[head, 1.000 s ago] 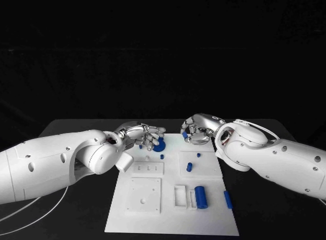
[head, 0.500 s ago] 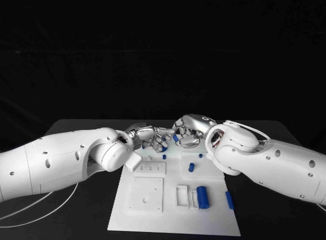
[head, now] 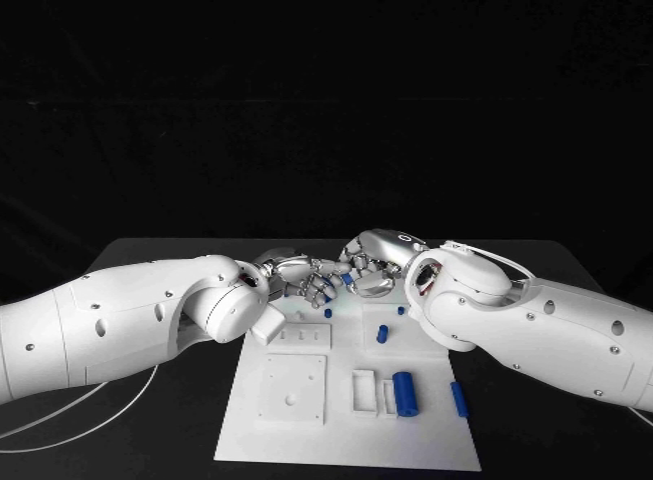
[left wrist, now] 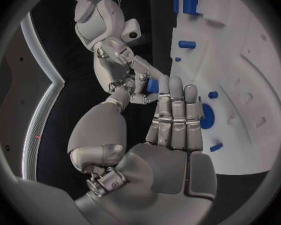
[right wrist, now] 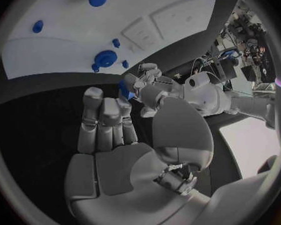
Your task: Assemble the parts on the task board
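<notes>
Nearest me, on the white board (head: 348,425): a square recessed plate (head: 292,390) on my left side, then a narrow white slot block (head: 362,391), a thick blue cylinder (head: 404,387) lying just beside it, and a slim blue bar (head: 459,399) lying near the board's right edge.

Middle of the board: a small white block (head: 300,336) with slots; a short blue peg (head: 382,334) to its right; a smaller blue pin (head: 401,311) beyond that; a tiny blue pin (head: 328,313) near my left fingers.

Far end of the board: my two hands meet, fingertips close together. My left hand (head: 306,275) has its long fingers (left wrist: 173,116) straight and side by side, thumb set apart; I cannot tell whether it touches the piece. My right hand (head: 380,259) pinches a small blue piece (left wrist: 152,85) between thumb and fingertips, raised off the board between both hands. The same piece (right wrist: 125,87) shows at the fingertips from my right wrist.

Beneath and just beyond my left fingers: a blue gear (left wrist: 207,116) lying flat on the board, seen also from my right wrist (right wrist: 105,59).
</notes>
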Controlling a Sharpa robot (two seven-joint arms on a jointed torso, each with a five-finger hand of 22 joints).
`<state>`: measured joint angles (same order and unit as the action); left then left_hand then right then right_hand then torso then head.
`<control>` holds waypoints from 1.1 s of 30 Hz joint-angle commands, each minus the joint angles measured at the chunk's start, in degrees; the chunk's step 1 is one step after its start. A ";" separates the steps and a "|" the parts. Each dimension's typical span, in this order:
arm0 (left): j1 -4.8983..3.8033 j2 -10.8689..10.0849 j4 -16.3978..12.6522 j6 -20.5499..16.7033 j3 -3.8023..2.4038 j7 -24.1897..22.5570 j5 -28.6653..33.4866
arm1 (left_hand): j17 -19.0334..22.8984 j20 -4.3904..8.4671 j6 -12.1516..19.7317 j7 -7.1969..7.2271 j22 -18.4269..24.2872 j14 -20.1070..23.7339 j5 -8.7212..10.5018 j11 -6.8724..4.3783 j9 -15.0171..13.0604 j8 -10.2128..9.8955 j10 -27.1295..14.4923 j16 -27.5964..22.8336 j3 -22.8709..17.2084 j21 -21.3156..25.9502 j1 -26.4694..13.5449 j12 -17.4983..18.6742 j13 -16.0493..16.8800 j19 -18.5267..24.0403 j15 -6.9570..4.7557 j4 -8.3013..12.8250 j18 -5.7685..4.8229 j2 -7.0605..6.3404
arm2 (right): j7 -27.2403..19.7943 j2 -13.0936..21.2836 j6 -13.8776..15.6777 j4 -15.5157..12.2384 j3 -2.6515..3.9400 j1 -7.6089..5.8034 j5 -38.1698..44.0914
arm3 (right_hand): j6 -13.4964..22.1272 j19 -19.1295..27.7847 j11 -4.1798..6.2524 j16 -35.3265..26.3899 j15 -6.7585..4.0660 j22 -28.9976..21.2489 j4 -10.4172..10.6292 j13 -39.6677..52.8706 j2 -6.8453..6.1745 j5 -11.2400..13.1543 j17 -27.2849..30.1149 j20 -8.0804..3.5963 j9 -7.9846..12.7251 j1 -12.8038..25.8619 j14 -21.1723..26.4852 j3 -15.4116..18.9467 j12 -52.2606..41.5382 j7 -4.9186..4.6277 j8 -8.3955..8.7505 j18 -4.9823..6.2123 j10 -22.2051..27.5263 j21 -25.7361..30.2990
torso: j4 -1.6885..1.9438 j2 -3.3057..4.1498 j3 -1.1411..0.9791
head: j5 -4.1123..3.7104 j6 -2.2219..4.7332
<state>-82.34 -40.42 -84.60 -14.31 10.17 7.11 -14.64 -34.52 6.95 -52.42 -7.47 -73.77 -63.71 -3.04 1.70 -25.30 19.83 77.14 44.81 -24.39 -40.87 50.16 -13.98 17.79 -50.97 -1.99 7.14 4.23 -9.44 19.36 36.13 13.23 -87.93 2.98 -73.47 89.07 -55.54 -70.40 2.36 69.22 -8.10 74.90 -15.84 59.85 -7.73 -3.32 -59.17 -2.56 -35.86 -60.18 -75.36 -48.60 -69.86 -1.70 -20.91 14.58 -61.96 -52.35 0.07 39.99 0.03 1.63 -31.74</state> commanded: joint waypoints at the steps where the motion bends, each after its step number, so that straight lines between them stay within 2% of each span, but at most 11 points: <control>1: -0.12 0.18 -0.13 0.48 -0.04 0.50 -0.64 | 0.10 0.45 -0.68 0.21 0.12 0.05 0.20 -0.18 -0.15 0.35 -0.33 -0.19 0.28 0.35 -0.61 0.37 0.13 0.33 0.23 -0.26 -0.45 0.26 | 0.28 -0.40 -1.39 0.06 0.02 0.01 0.83 | -6.39 -0.24 -0.01 0.04 -0.21 0.74 -0.03 0.00 0.13 0.17 0.02 -0.03 -0.79 -0.14 -0.17 -0.37 0.40 -2.20 -0.18 0.42 -0.33 -0.13 | 0.03 0.02 0.00 | -0.11 0.00; 8: -0.12 0.37 0.14 0.55 -0.02 0.78 -0.75 | 0.16 0.47 -0.77 0.28 0.19 -0.08 0.19 -0.25 -0.14 0.34 -0.26 -0.19 0.15 0.31 -0.35 0.39 0.24 0.28 0.19 -0.26 -0.37 0.76 | 0.49 -0.73 -1.38 0.10 0.02 0.02 0.96 | -6.42 -0.24 -0.01 0.03 -0.21 0.73 0.03 0.02 0.11 0.10 0.03 0.01 -0.83 -0.06 -0.18 -0.53 0.45 -2.20 -0.11 0.42 -0.36 -0.12 | 0.09 0.02 -0.06 | -0.09 -0.04; 17: -0.10 0.77 0.56 0.38 -0.02 0.78 -0.79 | 0.24 0.45 -0.83 0.29 0.24 -0.17 0.18 -0.26 -0.12 0.29 -0.25 -0.21 0.14 0.24 -0.02 0.44 0.36 0.25 0.18 -0.09 -0.34 1.39 | 0.59 -1.04 -2.10 0.21 0.01 0.09 1.01 | -6.45 -0.26 -0.01 0.02 -0.21 0.72 0.06 0.04 0.07 0.07 0.04 0.04 -0.87 -0.01 -0.18 -0.63 0.49 -2.19 -0.07 0.42 -0.39 -0.12 | -0.07 0.05 -0.05 | -0.10 -0.18; 28: -0.10 1.16 0.96 0.63 -0.01 1.14 -1.04 | 0.37 0.43 -1.17 0.37 0.34 -0.36 0.15 -0.32 -0.10 0.28 -0.10 -0.16 0.39 0.05 0.96 0.52 0.69 0.27 0.16 0.87 -0.34 2.95 | 0.76 -1.76 -2.48 -0.16 -0.07 0.37 1.47 | -6.47 -0.28 -0.01 0.00 -0.21 0.71 0.12 0.06 0.07 0.03 0.05 0.07 -0.91 0.07 -0.20 -0.76 0.53 -2.19 -0.02 0.42 -0.42 -0.11 | 0.12 0.08 -0.05 | -0.24 -0.22; 33: -0.10 1.27 0.96 0.92 -0.01 1.13 -1.18 | 0.41 0.48 -1.57 0.51 0.38 -0.55 0.02 -0.41 -0.12 0.35 0.08 -0.05 0.51 -0.14 1.76 0.52 0.91 0.22 0.08 1.73 -0.35 3.99 | 0.77 -1.82 -2.78 -0.09 -0.07 0.37 1.48 | -6.48 -0.29 -0.01 0.00 -0.21 0.71 0.13 0.07 0.07 0.01 0.05 0.08 -0.92 0.08 -0.20 -0.79 0.54 -2.19 0.00 0.42 -0.43 -0.11 | 0.02 0.06 0.02 | -0.24 -0.21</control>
<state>-82.26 -39.50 -83.40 -14.24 10.38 9.23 -15.60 -34.20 6.94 -53.75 -6.96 -73.45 -63.92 -3.04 1.71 -25.44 19.95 77.15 44.81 -23.82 -40.87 52.16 -13.71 18.66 -50.98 -1.78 8.62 3.04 -5.96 20.44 34.51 12.09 -87.82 3.02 -73.30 89.95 -55.68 -70.39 2.35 69.22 -8.08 74.90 -15.68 59.85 -7.95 -3.32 -59.16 -2.55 -36.68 -59.96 -75.37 -49.09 -69.65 -1.58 -20.55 14.23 -61.96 -52.35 0.13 40.06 0.01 1.37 -31.96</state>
